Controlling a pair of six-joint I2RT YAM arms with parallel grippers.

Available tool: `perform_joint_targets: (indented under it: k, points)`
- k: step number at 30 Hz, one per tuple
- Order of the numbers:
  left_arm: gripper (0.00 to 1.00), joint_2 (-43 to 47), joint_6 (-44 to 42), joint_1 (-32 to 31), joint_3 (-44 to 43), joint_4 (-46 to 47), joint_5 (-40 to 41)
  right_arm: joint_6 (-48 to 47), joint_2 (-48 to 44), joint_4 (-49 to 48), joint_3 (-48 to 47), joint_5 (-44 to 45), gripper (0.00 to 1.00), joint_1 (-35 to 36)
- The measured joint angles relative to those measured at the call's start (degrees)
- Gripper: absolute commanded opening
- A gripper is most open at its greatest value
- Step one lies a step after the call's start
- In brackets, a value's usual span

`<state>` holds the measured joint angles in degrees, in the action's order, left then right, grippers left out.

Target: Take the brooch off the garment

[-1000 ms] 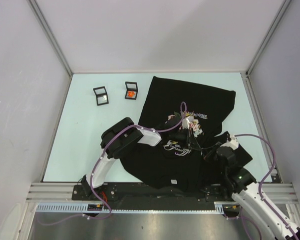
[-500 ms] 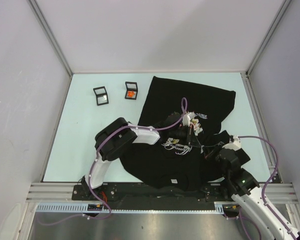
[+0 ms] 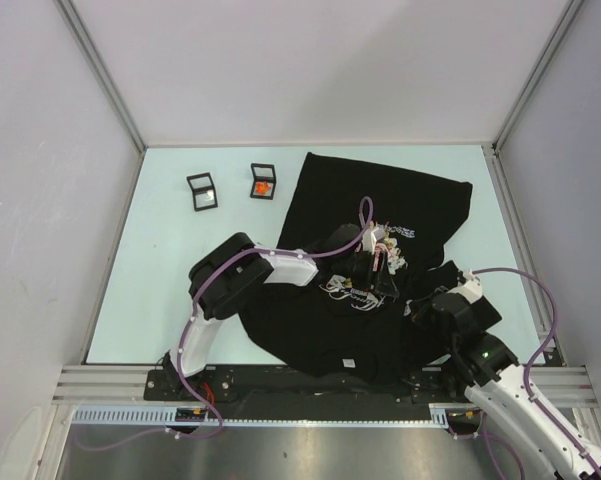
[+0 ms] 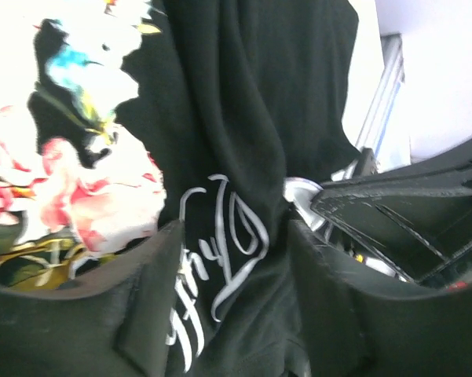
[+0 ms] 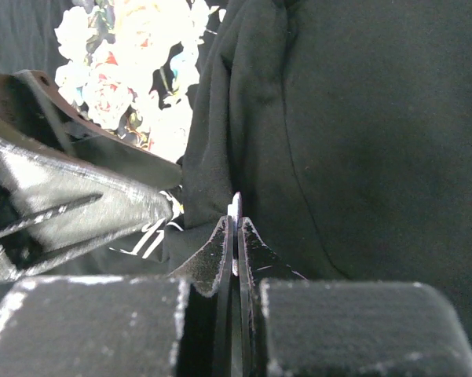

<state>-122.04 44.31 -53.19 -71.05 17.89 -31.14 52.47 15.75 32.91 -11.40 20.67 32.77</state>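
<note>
The brooch [image 4: 298, 191] I take to be the small silver piece showing against a fold of the shirt [image 3: 380, 195], beside the white lettering and below the rose print. It is too small to make out clearly. The right tool [image 5: 234, 224] is pressed together on a thin bright sliver at that spot, so it seems to be pinching the brooch while the piece is still at the cloth.

The left tool [image 4: 234, 236] is spread, straddling the lettered fold. Whether it presses the cloth down I cannot tell.

Over the last second the left arm's elbow has swung out to its left and its tool has opened and drawn back slightly to the left. The right tool has edged slightly away from it. That suggests the left tool is letting go close to the brooch, but nothing is free yet.

Two small boxes [image 3: 202, 190] [image 3: 263, 181] sit on the tabletop [image 3: 170, 270], left of the shirt.
</note>
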Motion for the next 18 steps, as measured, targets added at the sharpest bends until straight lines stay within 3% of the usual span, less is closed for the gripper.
perform_joint_targets:
  k: [4,8,15,18]
  points:
    - [0.67,0.0,0.2,-0.2,0.0,0.9,-2.6,0.0,-0.4,-0.3,-0.2,0.0,0.00,0.0]
    - [0.56,-0.5,0.1,-0.3,-0.1,1.0,-4.6,0.0,0.2,-1.0,-0.4,-0.1,0.00,0.0]
    - [0.54,-1.0,-2.4,-0.6,-0.2,-1.0,-4.0,0.0,10.3,-1.0,-4.2,0.1,0.01,0.0]
    - [0.54,-0.5,-3.8,-0.7,-0.2,-2.0,-3.3,-0.1,13.1,-0.5,-5.2,0.9,0.07,0.1]
